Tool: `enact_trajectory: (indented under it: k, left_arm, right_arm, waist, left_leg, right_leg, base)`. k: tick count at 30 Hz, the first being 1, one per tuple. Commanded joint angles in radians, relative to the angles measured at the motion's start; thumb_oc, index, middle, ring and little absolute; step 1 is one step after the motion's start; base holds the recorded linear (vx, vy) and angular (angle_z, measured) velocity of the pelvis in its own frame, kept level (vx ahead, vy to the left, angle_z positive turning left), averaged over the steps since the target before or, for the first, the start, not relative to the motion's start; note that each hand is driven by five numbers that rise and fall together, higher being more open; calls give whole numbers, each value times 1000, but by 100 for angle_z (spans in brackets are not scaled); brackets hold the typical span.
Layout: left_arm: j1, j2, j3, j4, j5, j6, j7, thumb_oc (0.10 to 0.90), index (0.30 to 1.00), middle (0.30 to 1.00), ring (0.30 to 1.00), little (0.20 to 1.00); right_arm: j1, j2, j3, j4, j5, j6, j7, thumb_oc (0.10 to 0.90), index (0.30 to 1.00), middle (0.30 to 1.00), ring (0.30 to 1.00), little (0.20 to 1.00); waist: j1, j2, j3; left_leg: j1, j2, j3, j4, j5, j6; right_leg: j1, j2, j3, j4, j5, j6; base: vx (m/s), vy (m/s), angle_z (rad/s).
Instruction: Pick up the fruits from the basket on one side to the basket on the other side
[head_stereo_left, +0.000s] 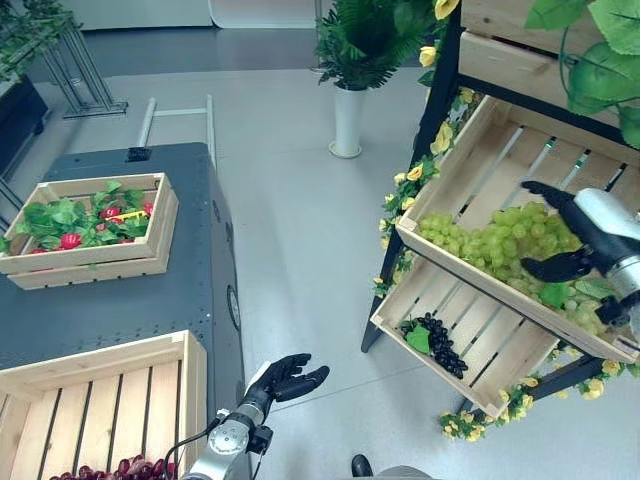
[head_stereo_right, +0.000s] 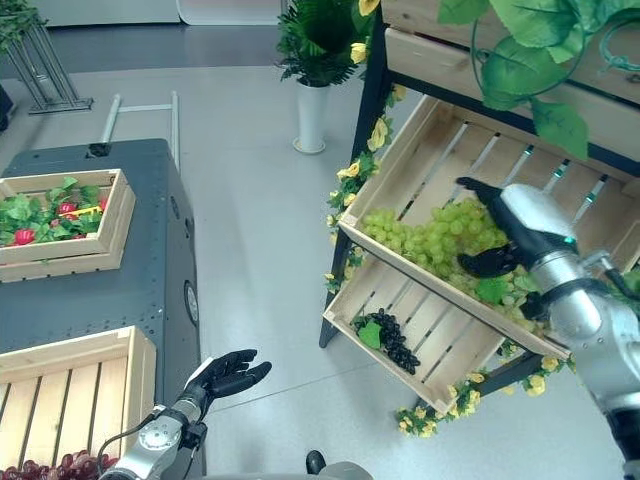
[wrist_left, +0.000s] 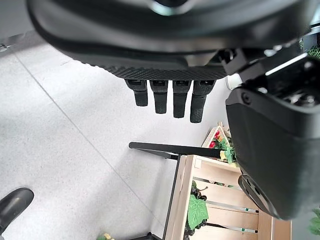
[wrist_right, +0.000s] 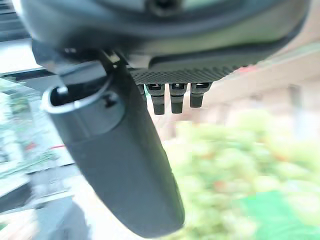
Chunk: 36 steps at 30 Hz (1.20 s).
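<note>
Green grapes (head_stereo_left: 500, 235) sit under right hand (head_stereo_left: 570, 235), blurred up close.

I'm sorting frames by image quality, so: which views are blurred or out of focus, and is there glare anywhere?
Right wrist view: the green grapes past the right hand are a soft smear, out of focus. Left wrist view: floor and lower crate fairly crisp beyond the left hand. Left eye view: evenly lit, grapes sharp, soft reflections on the floor, no harsh glare.
</note>
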Motion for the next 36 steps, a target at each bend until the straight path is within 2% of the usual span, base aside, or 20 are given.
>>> enact_trajectory:
  k: [1,4,6,8,13,14,17,21,23,26,31,36]
  left_arm:
    - [-58,-15,2,-17,21,-98,12,800,900,900,900,900]
    - [-52,-25,-8,-11,22,-110,22,800,900,900,900,900]
    - [-49,-31,-7,-12,26,-111,26,800,900,900,900,900]
    - [-47,-37,-9,-13,29,-110,30,800,900,900,900,900]
    - [-44,-41,-17,-26,35,-104,33,800,900,900,900,900]
    - [-46,-42,-23,-23,33,-105,34,800,900,900,900,900]
    - [-47,-51,-31,-20,33,-101,44,800,900,900,900,900]
    - [-53,-55,-48,-31,33,-85,60,800,900,900,900,900]
    - [-60,-54,-65,-37,24,-72,72,800,900,900,900,900]
    - [-69,-56,-80,-46,19,-57,90,800,900,900,900,900]
    - [-80,-57,-98,-72,15,-24,123,800,900,900,900,900]
    - [-89,-50,-102,-96,15,2,145,800,900,900,900,900]
  right_arm:
    - [-78,-5,-119,-1,-142,-101,-170,800,900,900,900,900]
    - [-78,-8,-90,-70,-262,-174,-271,800,900,900,900,900]
    - [-75,6,-90,-112,-260,-197,-280,800,900,900,900,900]
    - [-74,31,-75,-139,-258,-264,-286,800,900,900,900,900]
    - [-89,79,3,-189,-106,-299,-186,800,900,900,900,900]
    - [-113,105,47,-194,-49,-304,-147,800,900,900,900,900]
    - [-143,174,156,-181,58,-300,-74,800,900,900,900,900]
    - [-160,243,247,-154,144,-299,3,800,900,900,900,900]
    - [-186,286,330,-124,180,-279,3,800,900,900,900,900]
    - [-211,333,393,-80,219,-257,19,800,900,900,900,900]
    - [-224,433,497,-1,344,-174,52,800,900,900,900,900]
    - [-226,492,568,64,332,-145,27,800,900,900,900,900]
  waist:
    - [30,4,-67]
    - [32,11,-69]
    - [33,13,-72]
    - [35,17,-73]
    - [46,20,-72]
    - [52,22,-70]
    - [67,23,-65]
    - [81,24,-62]
    - [93,25,-55]
    - [104,27,-47]
    - [129,35,-28]
    - [150,40,-10]
  left_leg:
    - [18,6,8,10,-129,-14]
    - [24,5,10,10,-134,-12]
    - [22,4,11,10,-133,-12]
    - [25,3,8,10,-137,-12]
    - [20,-1,1,10,-132,-13]
    - [22,-1,-5,10,-133,-13]
    - [25,-3,-17,10,-131,-12]
    - [19,-5,-31,10,-127,-12]
    - [19,-7,-45,10,-124,-12]
    - [17,-11,-63,10,-120,-11]
    - [10,-19,-103,10,-111,-13]
    - [5,-27,-132,10,-101,-13]
  right_leg:
    - [9,29,-14,19,-26,42]
    - [16,28,-19,17,-31,45]
    - [16,28,-18,15,-31,44]
    - [20,27,-21,15,-35,46]
    - [18,23,-29,16,-38,44]
    - [21,22,-35,17,-42,43]
    - [28,18,-47,16,-44,40]
    - [27,15,-54,15,-43,37]
    - [33,13,-59,12,-41,35]
    - [37,11,-66,8,-41,32]
    - [42,5,-79,4,-38,28]
    - [47,1,-95,2,-40,23]
  base:
    - [0,8,-14]
    - [15,3,-7]
    - [0,0,0]
    - [0,0,0]
    - [0,0,0]
    - [0,0,0]
    - [0,0,0]
    - [-9,-25,8]
    - [-10,-33,10]
    - [-17,-33,8]
    - [-27,-34,17]
    - [-29,-40,17]
